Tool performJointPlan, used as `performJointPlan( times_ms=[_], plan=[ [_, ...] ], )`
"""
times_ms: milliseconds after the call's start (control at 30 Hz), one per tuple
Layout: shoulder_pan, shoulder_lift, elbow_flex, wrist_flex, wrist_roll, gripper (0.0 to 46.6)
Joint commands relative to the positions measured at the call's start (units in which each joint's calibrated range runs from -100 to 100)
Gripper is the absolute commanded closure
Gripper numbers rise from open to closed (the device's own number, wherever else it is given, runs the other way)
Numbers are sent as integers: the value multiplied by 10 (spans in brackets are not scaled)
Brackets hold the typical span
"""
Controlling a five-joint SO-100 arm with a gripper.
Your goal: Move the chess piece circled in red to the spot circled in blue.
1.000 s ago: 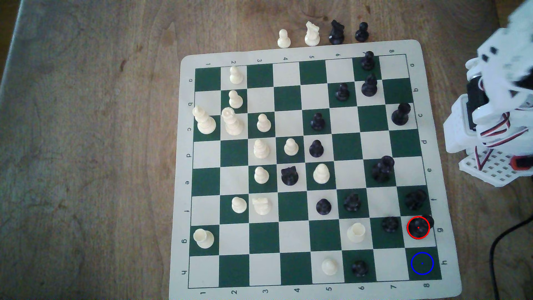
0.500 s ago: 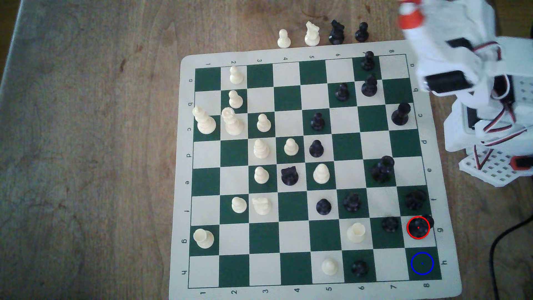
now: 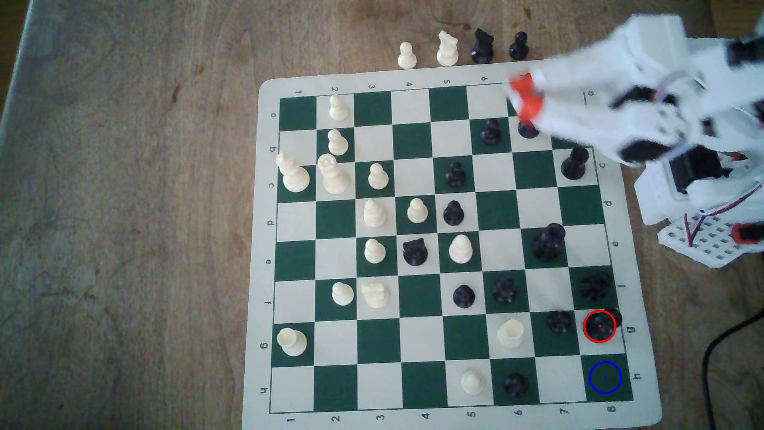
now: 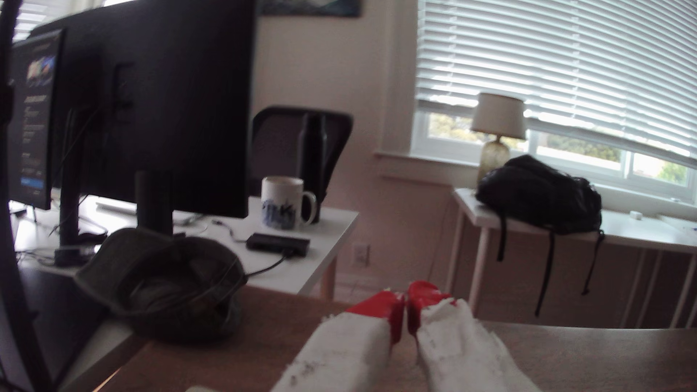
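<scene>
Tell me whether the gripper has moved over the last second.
Yes. In the exterior view the gripper has swung in from off the board's right edge to hover over the chessboard's upper-right corner squares, fingers together.

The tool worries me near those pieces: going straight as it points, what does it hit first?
Probably nothing close: the tool aims level above the table, toward the far wall; depth unclear.

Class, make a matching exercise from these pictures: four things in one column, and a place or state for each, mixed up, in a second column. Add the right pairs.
1. glossy black chess piece with a round base
2. blue-ringed dark green square
3. red-tipped white hand
4. white knight beside the board

A. on the wooden table
B. shut, holding nothing
C. bare
D. inside the red ring

Pairs: 1-D, 2-C, 3-B, 4-A
</scene>
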Motion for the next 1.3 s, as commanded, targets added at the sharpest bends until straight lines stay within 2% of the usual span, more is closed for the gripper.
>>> performJointPlan(
  times_ms=[0, 33, 100, 167, 233, 333, 400, 500, 700, 867, 967, 1067, 1133, 1267],
  plan=[
    [-48, 42, -113, 125, 7, 464],
    [-53, 56, -128, 152, 5, 464],
    [-64, 91, -159, 204, -14, 464],
    [-71, 114, -177, 243, -15, 464],
    [-82, 141, -193, 289, -32, 445],
    [-82, 179, -212, 327, -45, 430],
    [-101, 189, -219, 364, -51, 429],
    [-153, 203, -237, 447, -58, 425],
    [-200, 232, -249, 500, -57, 338],
    [-253, 274, -236, 515, -63, 321],
    [-286, 308, -225, 517, -76, 310],
    [-296, 335, -217, 510, -80, 314],
    [-303, 359, -201, 498, -82, 337],
    [-315, 378, -169, 468, -90, 339]
  ],
)
